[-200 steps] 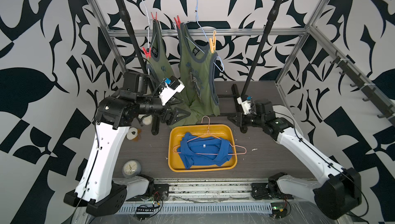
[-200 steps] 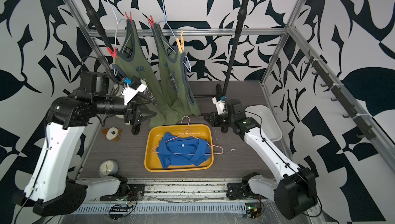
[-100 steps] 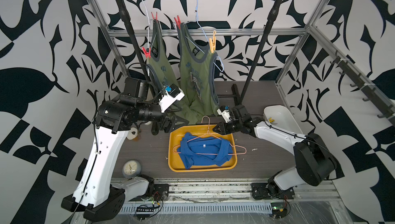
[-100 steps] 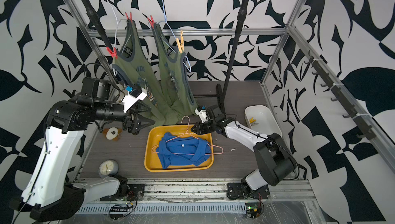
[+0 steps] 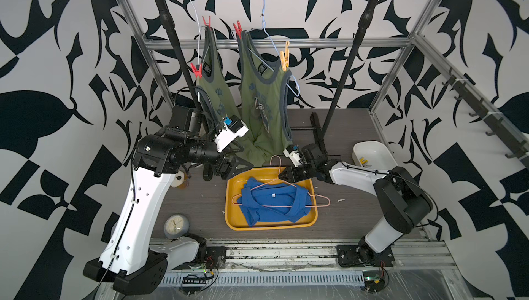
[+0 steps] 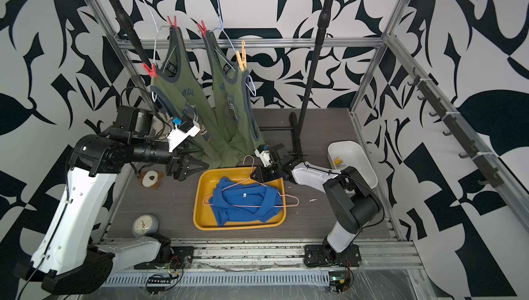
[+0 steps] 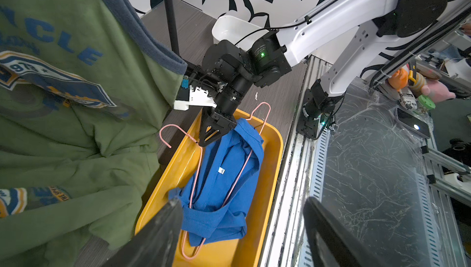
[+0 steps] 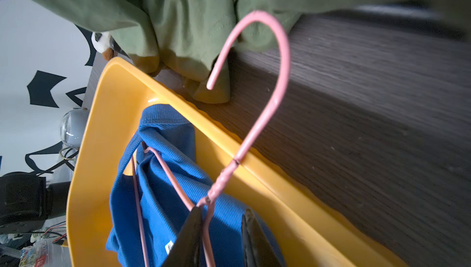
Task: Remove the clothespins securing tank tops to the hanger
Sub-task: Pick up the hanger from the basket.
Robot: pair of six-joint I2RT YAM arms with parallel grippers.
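Observation:
Two olive tank tops point(image 5: 264, 103) point(image 6: 183, 95) hang on wire hangers from the black rail. Red clothespins point(image 5: 206, 22) point(image 5: 237, 28) point(image 5: 196, 70) and a yellow clothespin point(image 5: 284, 56) pin their straps. A blue tank top point(image 5: 274, 201) lies on a pink hanger point(image 5: 276, 159) in the yellow tray point(image 5: 229, 198). My right gripper point(image 8: 222, 209) point(image 5: 282, 176) is open at the tray's rear edge, and the hanger's neck wire point(image 8: 216, 191) runs between its jaws against one finger. My left gripper point(image 7: 242, 202) point(image 5: 243, 166) is open and empty by the tray's rear left corner, in front of the olive tank tops.
A white bin point(image 5: 380, 152) at the right holds a yellow clothespin point(image 5: 363, 161). A small clock point(image 5: 176, 225) and a small plush toy point(image 6: 151, 178) sit at the left. The rail's posts point(image 5: 337, 98) and foot bar stand behind the tray.
My right arm swung left from the rack's foot to the tray's rear edge and now straddles the pink hanger's neck. My left gripper dropped slightly.

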